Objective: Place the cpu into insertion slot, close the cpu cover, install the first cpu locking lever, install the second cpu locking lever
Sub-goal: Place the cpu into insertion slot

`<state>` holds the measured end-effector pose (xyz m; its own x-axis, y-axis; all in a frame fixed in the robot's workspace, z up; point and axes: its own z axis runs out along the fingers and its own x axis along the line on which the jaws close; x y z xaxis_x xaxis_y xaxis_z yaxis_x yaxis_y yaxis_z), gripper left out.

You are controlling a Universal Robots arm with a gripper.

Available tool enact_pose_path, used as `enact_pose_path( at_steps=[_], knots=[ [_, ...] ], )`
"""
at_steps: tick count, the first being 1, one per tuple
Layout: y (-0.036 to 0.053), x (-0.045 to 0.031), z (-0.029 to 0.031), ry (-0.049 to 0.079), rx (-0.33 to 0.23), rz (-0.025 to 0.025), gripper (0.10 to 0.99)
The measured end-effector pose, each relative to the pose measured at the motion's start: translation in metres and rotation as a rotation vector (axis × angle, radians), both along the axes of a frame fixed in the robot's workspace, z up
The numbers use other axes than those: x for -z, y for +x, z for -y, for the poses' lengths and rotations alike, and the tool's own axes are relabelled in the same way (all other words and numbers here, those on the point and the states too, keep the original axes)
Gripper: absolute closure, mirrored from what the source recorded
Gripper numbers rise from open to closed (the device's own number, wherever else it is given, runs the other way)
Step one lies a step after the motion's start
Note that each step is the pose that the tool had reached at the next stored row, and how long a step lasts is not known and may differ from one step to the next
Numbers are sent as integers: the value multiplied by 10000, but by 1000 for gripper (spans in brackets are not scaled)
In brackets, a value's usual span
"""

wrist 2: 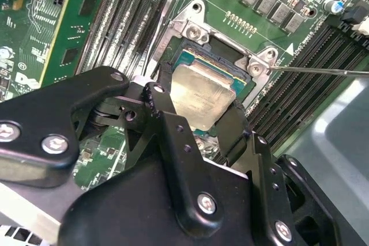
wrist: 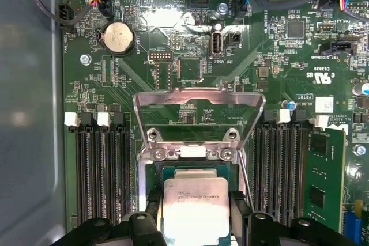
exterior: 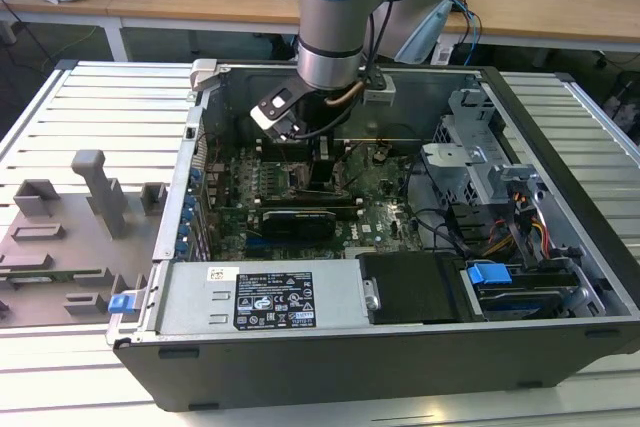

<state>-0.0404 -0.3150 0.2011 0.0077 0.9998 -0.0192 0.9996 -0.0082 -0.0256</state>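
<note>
in the exterior view the arm (exterior: 330, 37) reaches down into an open computer case (exterior: 560, 247) that lies on a slatted tabletop (exterior: 80, 97), its jaws low over the green motherboard (exterior: 385, 212). in the first wrist view the cpu (wrist: 196, 207) sits between two black fingers (wrist: 153, 205), one beside each of two opposite edges, but the jaws are open around it. it sits right over the insertion slot (wrist: 151, 178), and whether it is already seated cannot be told. the cpu cover (wrist: 199, 93) stands swung up and open just beyond the slot. in the second wrist view the chip looks slightly tilted against the socket's rim, and a thin locking lever (wrist 2: 323, 71) sticks out to one side, unlatched. the chip is probably light, thin and quite stiff, with a smooth metal face that offers little friction, so the narrow side edges are the sensible place to grip. its underside and the socket's contacts are likely delicate, so it would call for a level, gentle, square fit, not a push.
</note>
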Motion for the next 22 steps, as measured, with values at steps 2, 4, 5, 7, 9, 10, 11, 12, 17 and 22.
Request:
enact_pose_path(
  at_steps=[2, 4, 5, 7, 9, 10, 11, 12, 17, 22],
  knots=[
    [0, 13, 0, -2, 1, -3, 541],
    [1, 29, 0, -1, 0, -1, 541],
    [1, 32, 0, -2, 0, -1, 541],
    [1, 35, -1, -2, 0, -2, 541],
    [1, 36, -1, -1, 0, 0, 541],
    [3, 39, -2, 8, -1, 6, 529],
    [2, 38, -2, 6, -1, 3, 529],
    [2, 37, -1, 2, -1, 1, 467],
    [2, -15, -1, -1, -1, 0, 467],
    [1, -196, -33, -62, 0, 1, 549]
  ],
)
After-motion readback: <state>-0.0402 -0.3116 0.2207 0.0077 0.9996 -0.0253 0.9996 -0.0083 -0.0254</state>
